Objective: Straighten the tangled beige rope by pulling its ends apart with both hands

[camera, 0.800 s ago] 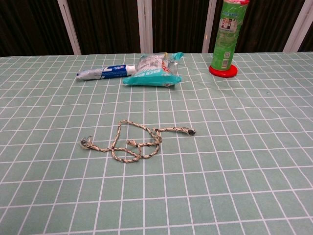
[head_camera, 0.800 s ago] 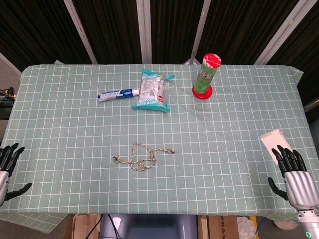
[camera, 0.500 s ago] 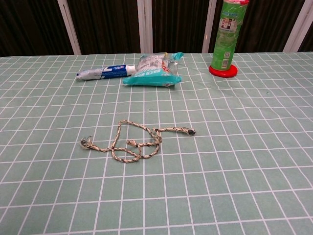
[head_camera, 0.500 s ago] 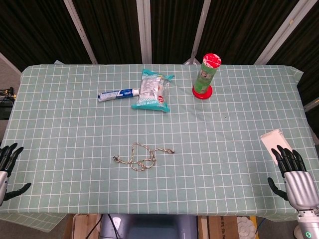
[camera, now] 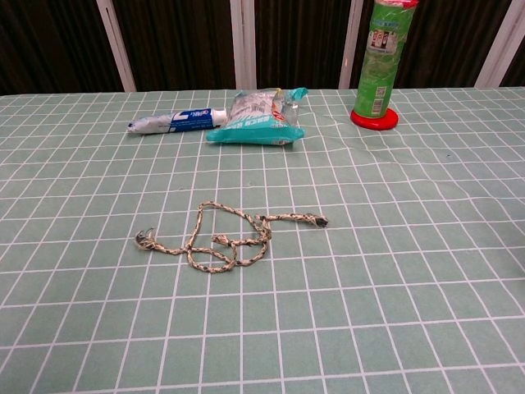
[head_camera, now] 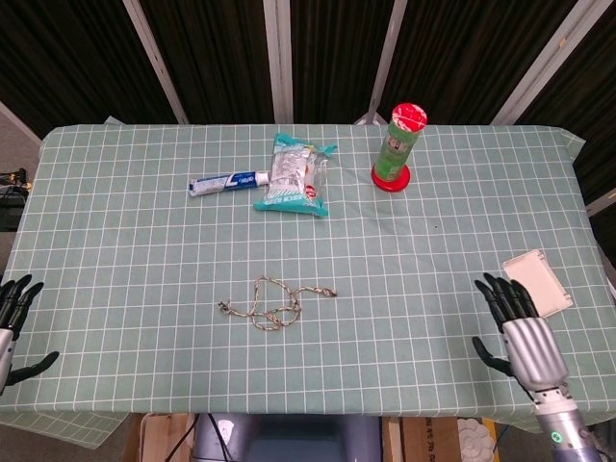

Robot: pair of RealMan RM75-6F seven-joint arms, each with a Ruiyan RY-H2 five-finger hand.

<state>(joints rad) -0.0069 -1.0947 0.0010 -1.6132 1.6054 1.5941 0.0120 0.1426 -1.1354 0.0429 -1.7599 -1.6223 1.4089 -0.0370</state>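
Note:
The beige rope [head_camera: 275, 303] lies in a loose tangle near the table's front middle; the chest view shows the rope [camera: 227, 238] with one dark end at left and one at right. My left hand [head_camera: 14, 327] hovers at the table's front left corner, fingers spread, holding nothing. My right hand [head_camera: 523, 334] is over the front right of the table, fingers apart and empty. Both hands are far from the rope. Neither hand appears in the chest view.
A toothpaste tube [head_camera: 227, 182], a teal snack bag [head_camera: 294, 176] and a green can with a red lid [head_camera: 397, 146] stand at the back of the checked tablecloth [head_camera: 125, 241]. A white flat box [head_camera: 538, 282] lies near the right edge, beside my right hand.
My right hand has moved left and slightly forward over the table, uncovering the white box. The left hand has barely shifted. The rope has not moved.

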